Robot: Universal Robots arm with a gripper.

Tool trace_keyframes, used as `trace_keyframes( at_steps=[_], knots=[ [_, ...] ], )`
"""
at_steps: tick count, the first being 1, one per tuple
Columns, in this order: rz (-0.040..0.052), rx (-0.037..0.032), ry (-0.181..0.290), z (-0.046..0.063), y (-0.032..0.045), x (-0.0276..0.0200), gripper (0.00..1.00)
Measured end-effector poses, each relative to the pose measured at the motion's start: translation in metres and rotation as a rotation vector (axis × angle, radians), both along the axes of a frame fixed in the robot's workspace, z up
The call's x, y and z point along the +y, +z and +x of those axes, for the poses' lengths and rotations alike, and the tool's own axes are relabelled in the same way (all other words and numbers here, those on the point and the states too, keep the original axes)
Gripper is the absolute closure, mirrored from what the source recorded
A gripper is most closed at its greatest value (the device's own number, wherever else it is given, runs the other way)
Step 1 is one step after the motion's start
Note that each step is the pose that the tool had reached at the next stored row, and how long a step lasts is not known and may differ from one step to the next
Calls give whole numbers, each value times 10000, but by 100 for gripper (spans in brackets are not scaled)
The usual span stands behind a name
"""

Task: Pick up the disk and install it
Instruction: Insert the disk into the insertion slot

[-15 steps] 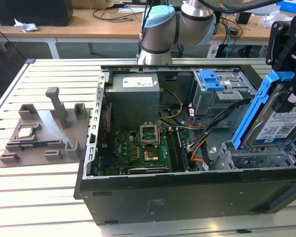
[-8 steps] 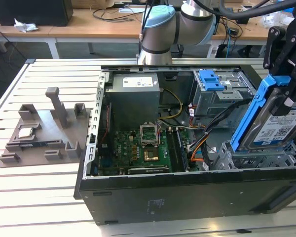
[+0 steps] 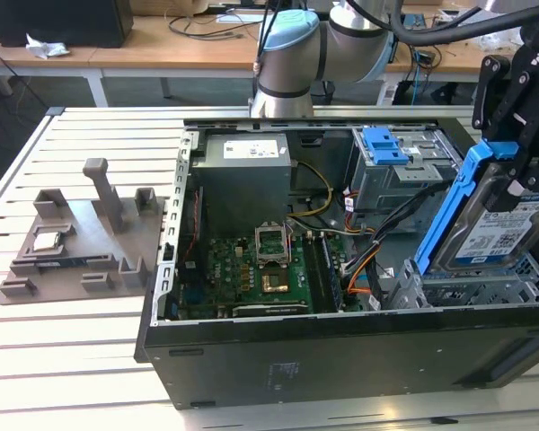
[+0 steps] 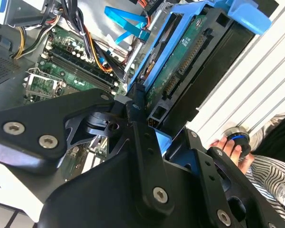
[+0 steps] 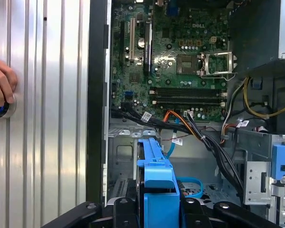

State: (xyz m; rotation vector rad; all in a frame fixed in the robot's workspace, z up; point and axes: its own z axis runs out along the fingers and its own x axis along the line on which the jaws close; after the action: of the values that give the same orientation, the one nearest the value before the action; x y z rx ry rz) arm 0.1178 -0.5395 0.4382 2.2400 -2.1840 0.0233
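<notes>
Slatted table [image 3: 72, 355] bears open case [image 3: 296, 364] — gripper [image 3: 518, 184] clamps disk [image 3: 492, 235] tilted above bay [image 3: 485, 294].

Robotics lab or workshop was indicated, open black desktop computer case [image 3: 341, 359] laid on slatted aluminium worktable [image 3: 72, 359], grey plastic parts fixture [image 3: 72, 235] placed beside it, cable-strewn wooden benches [image 3: 162, 54] seen behind grey-and-blue robot arm [image 3: 287, 49].
</notes>
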Motion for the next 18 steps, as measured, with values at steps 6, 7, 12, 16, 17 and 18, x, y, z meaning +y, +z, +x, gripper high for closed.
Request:
trace_keyframes(
  at_steps=[6, 7, 12, 16, 17, 18],
  knots=[
    [-3, 0, -7, 0, -43, 41, 63],
    [-7, 2, -8, -1, -52, 41, 63],
    [5, -29, -6, -25, -87, 41, 63],
    [1, -74, -6, -81, -85, 41, 63],
    [1, -75, -7, -87, -85, 40, 63],
    [1, -76, -7, -87, -85, 40, 63]
  ],
)
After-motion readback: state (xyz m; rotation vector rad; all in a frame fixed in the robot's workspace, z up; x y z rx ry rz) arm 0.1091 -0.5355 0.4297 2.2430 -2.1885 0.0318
